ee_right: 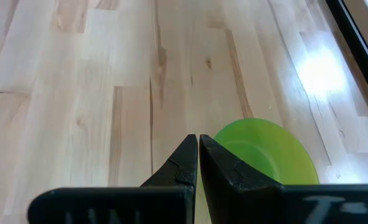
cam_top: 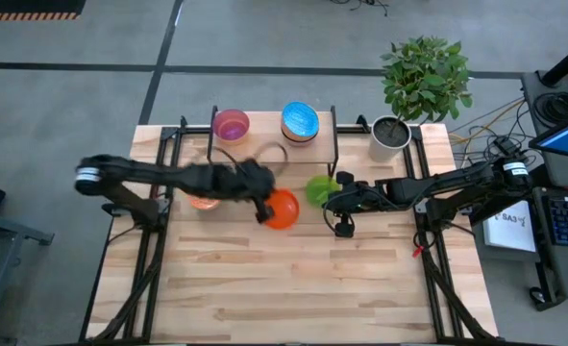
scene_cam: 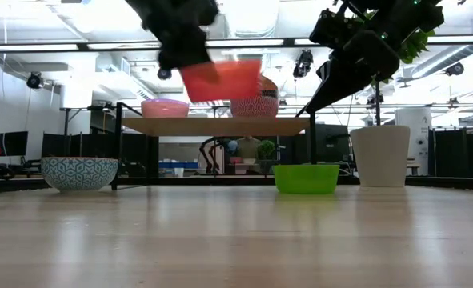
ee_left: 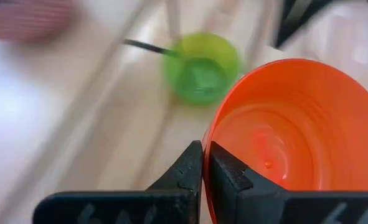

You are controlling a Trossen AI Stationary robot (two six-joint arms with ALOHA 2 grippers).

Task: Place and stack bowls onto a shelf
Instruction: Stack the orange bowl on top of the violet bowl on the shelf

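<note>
My left gripper (cam_top: 261,209) (ee_left: 206,163) is shut on an orange bowl (cam_top: 284,210) (scene_cam: 220,81), which is up in the air in front of the shelf (scene_cam: 216,126). A pink bowl (scene_cam: 165,108) and a blue-topped stack of bowls (cam_top: 300,122) stand on the shelf's plank. A green bowl (cam_top: 320,188) (scene_cam: 306,178) sits on its base on the table. My right gripper (cam_top: 337,200) (ee_right: 198,148) hovers shut above and beside it, touching nothing. A blue-and-white patterned bowl (scene_cam: 78,173) rests on the table at the left in the low view. My left gripper pinches the orange bowl's wall at its rim (ee_left: 212,134), one finger (ee_left: 230,177) inside the bowl and the other (ee_left: 187,171) outside. The bowl is lifted clear of the table, its opening upward, at about the height of the shelf's top.
A white pot (cam_top: 391,135) with a green plant stands at the table's far right corner, next to the shelf's black legs (cam_top: 334,144). Bare wooden table (cam_top: 293,288) stretches across the whole near half.
</note>
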